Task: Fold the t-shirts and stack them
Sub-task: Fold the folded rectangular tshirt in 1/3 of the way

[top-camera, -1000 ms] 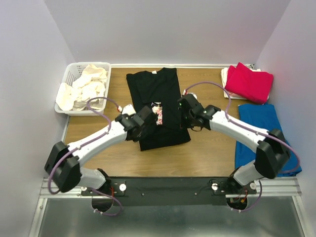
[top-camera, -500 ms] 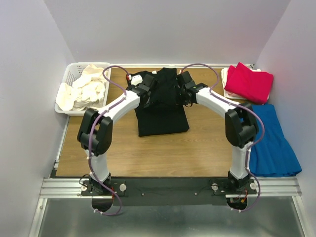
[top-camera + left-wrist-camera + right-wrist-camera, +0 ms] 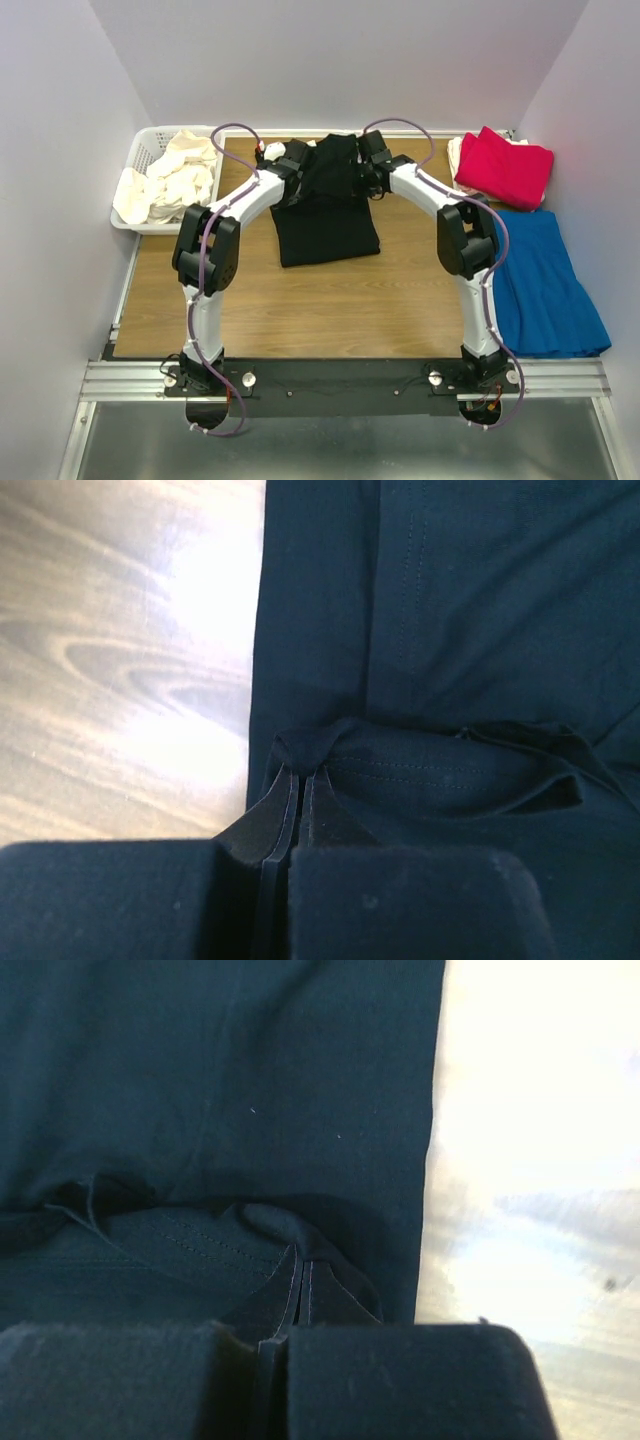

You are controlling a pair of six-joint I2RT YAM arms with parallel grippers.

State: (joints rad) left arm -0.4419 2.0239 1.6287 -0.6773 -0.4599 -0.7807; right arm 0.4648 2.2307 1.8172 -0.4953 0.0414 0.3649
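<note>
My left gripper (image 3: 296,780) was pinched shut on a bunched fold at the left edge of the black t-shirt (image 3: 325,215). My right gripper (image 3: 300,1258) was clamped likewise on its right edge. The shirt lay at the far middle of the wooden table (image 3: 300,300), well apart from the red t-shirt (image 3: 505,165) at far right.

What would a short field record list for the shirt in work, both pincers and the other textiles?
Shirt in work: black t-shirt, on wooden table
Left pincer: shut on black t-shirt's edge
Right pincer: shut on the same shirt
Far right: folded red t-shirt
Far left: cream shirts in white basket
Right edge: blue cloth
</note>
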